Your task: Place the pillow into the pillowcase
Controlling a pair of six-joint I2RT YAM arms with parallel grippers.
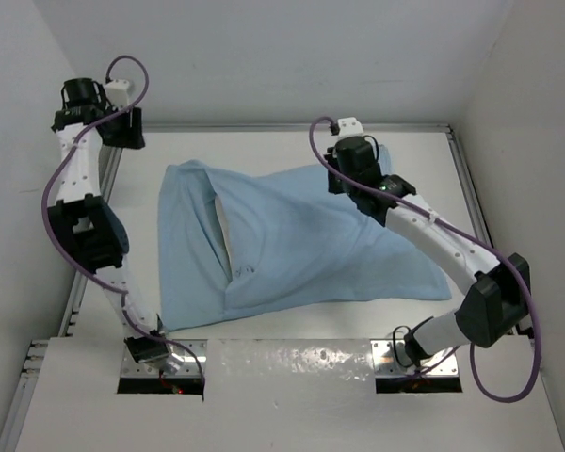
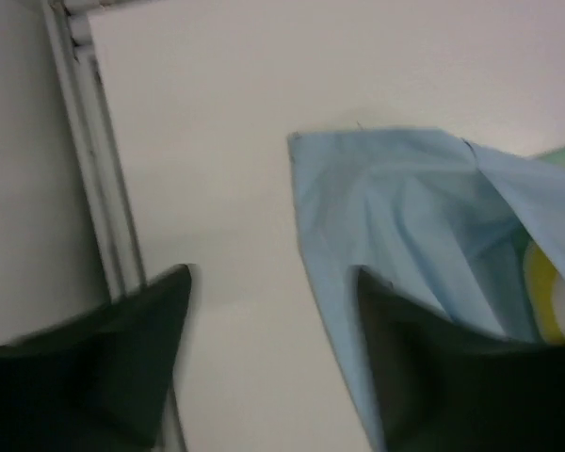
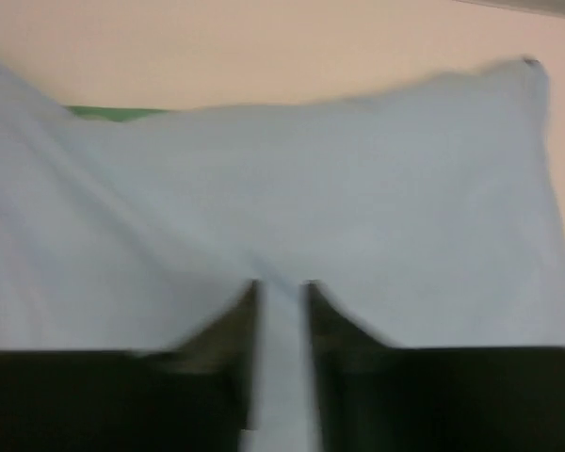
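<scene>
1. Table [image 1: 264, 151]: flat, matte white top with a pale metal rail [image 2: 99, 179] along its left edge.
2. The pillowcase [image 1: 301, 240]: thin, smooth light-blue fabric, roughly rectangular. It lies rumpled and slanted across the middle of the table, with soft creases and a long slit-like opening near its left end. A sliver of the green pillow [image 3: 113, 113] shows at its far edge in the right wrist view.
3. The pillow [image 1: 224, 224]: pale green, inside the pillowcase and seen through the slit. Its yellow band [image 2: 544, 287] shows at the opening in the left wrist view.
4. Right gripper [image 3: 282, 287]: dark fingers drawn close together, holding nothing, above the blue fabric near the case's far right end.
5. Left gripper [image 2: 273, 275]: dark fingers spread wide, holding nothing. It sits over bare table near the far left rail, beside the case's pointed corner.
</scene>
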